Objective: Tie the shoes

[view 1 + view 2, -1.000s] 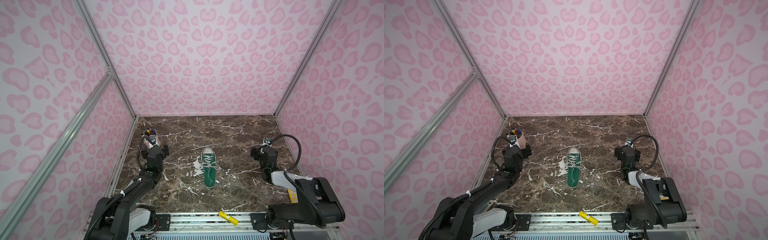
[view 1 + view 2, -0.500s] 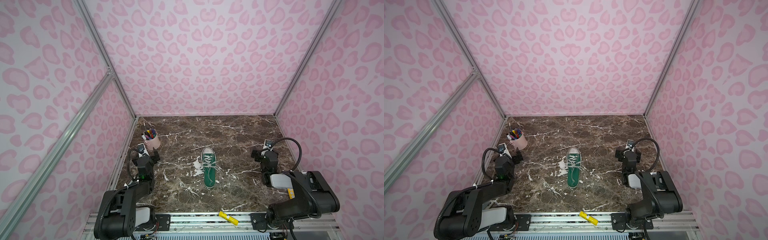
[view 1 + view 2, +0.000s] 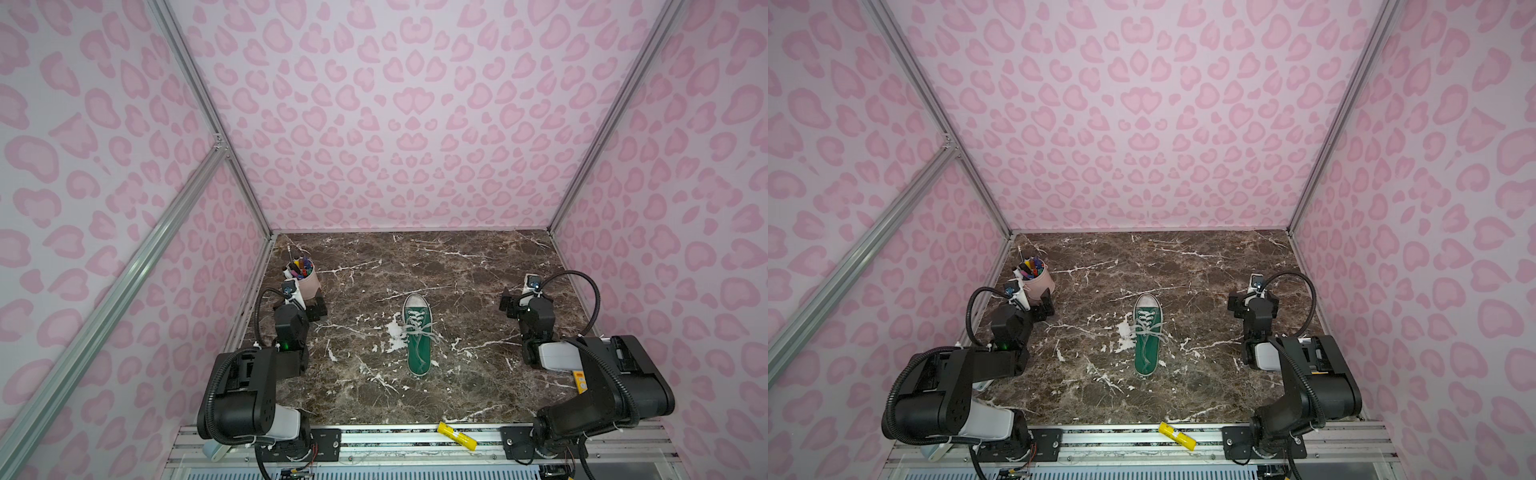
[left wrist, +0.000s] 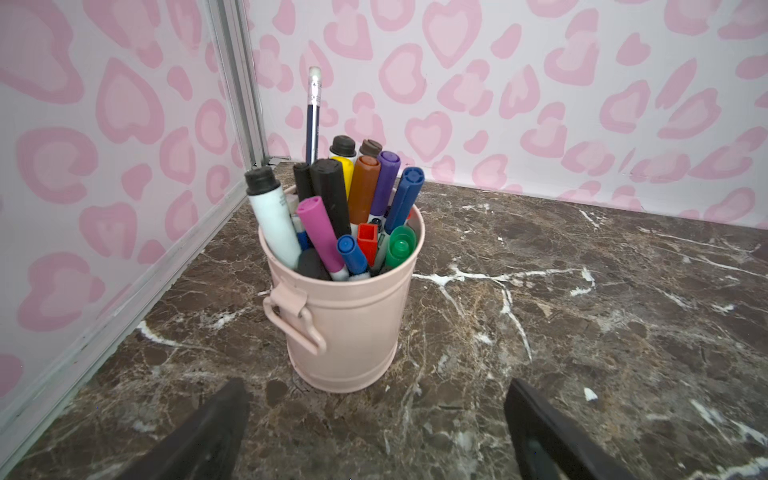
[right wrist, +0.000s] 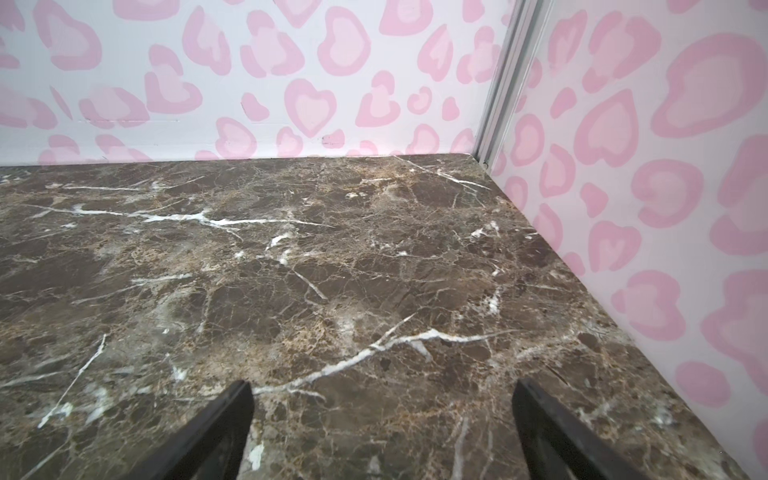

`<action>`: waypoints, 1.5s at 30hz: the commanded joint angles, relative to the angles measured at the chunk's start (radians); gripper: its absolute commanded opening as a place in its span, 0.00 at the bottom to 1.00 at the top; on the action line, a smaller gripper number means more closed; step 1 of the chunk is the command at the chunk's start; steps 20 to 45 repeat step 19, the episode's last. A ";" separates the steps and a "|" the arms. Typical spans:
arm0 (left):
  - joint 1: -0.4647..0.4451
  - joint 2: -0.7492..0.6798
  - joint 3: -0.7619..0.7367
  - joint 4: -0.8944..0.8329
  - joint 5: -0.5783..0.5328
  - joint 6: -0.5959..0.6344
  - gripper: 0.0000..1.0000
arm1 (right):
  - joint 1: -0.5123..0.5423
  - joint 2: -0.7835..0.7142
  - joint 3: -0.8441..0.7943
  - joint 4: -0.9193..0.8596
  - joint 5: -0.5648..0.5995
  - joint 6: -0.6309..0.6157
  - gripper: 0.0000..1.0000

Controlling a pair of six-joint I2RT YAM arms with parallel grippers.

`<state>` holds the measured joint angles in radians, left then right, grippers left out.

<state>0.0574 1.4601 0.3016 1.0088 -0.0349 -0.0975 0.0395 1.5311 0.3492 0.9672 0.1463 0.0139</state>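
The green sneaker [image 3: 417, 332] lies at the centre of the marble table [image 3: 457, 257] in both top views, toe toward the back wall. Its off-white laces [image 3: 420, 329] straggle across the tongue and off both sides (whether any knot holds them is too small to tell). The left gripper [image 4: 374, 432] sits at mid-left, jaws spread wide and empty, just short of a pink bucket of markers [image 4: 345, 324]. The right gripper [image 5: 380, 432], mid-right, is equally spread over bare marble. Both are well apart from the shoe. A careless sweep by the left arm could topple the bucket. Flat laces on stone may slip a pinch, and a one-sided pull would likely drag the shoe.
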 commanded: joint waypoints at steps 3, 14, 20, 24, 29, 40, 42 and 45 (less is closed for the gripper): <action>-0.020 0.001 0.021 -0.031 -0.041 0.018 0.98 | -0.001 0.006 0.007 -0.032 -0.020 -0.008 0.99; -0.050 0.011 0.043 -0.064 -0.080 0.044 0.98 | -0.006 0.006 0.009 -0.033 -0.027 -0.004 0.99; -0.048 0.008 0.040 -0.063 -0.076 0.042 0.98 | -0.006 0.005 0.008 -0.033 -0.027 -0.005 0.99; -0.048 0.008 0.040 -0.063 -0.076 0.042 0.98 | -0.006 0.005 0.008 -0.033 -0.027 -0.005 0.99; -0.048 0.008 0.040 -0.063 -0.076 0.042 0.98 | -0.006 0.005 0.008 -0.033 -0.027 -0.005 0.99; -0.048 0.008 0.040 -0.063 -0.076 0.042 0.98 | -0.006 0.005 0.008 -0.033 -0.027 -0.005 0.99; -0.048 0.008 0.040 -0.063 -0.076 0.042 0.98 | -0.006 0.005 0.008 -0.033 -0.027 -0.005 0.99; -0.048 0.008 0.040 -0.063 -0.076 0.042 0.98 | -0.006 0.005 0.008 -0.033 -0.027 -0.005 0.99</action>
